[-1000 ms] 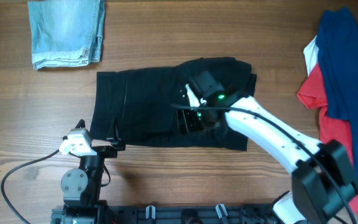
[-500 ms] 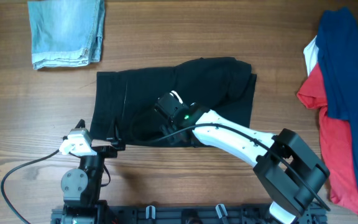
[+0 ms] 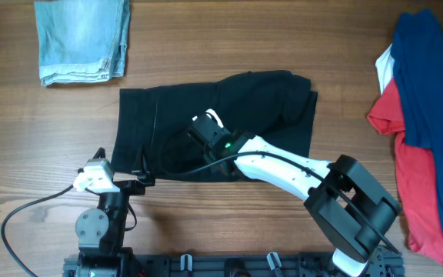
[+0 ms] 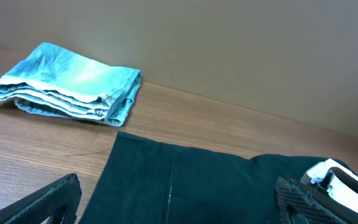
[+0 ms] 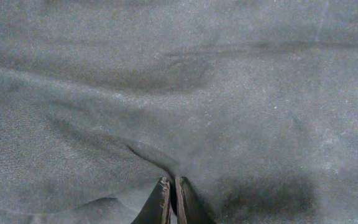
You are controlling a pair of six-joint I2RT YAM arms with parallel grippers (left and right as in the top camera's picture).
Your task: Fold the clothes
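From overhead, the black shorts [image 3: 175,123] are seen spread flat at the middle of the tabletop [image 3: 229,38]. Their right-hand part is doubled over into a rumpled hump. The right gripper [image 3: 204,128] is set down on the cloth near its centre, the arm having been reached in from the near right corner. This placement is judged to suit dragging a layer across for a fold. The left gripper [image 3: 141,181] is held well above the near left corner of the shorts, probably ready to pin or lift that edge. Folded denim [image 3: 83,38] is laid at the far left corner, and a pile of red, dark blue and white garments [image 3: 414,115] is heaped along the right edge, well apart from the work.

In the left wrist view, the left gripper [image 4: 178,190] is shown with its fingers spread wide and nothing between them. The hem of the black shorts [image 4: 204,180] is seen just ahead, and the folded denim [image 4: 67,84] lies beyond it.

In the right wrist view, the frame is filled by the black shorts [image 5: 241,106]. The fingers of the right gripper [image 5: 171,198] are drawn together, and a raised ridge of cloth runs straight into them. A pinch of the fabric is therefore judged to be clamped.
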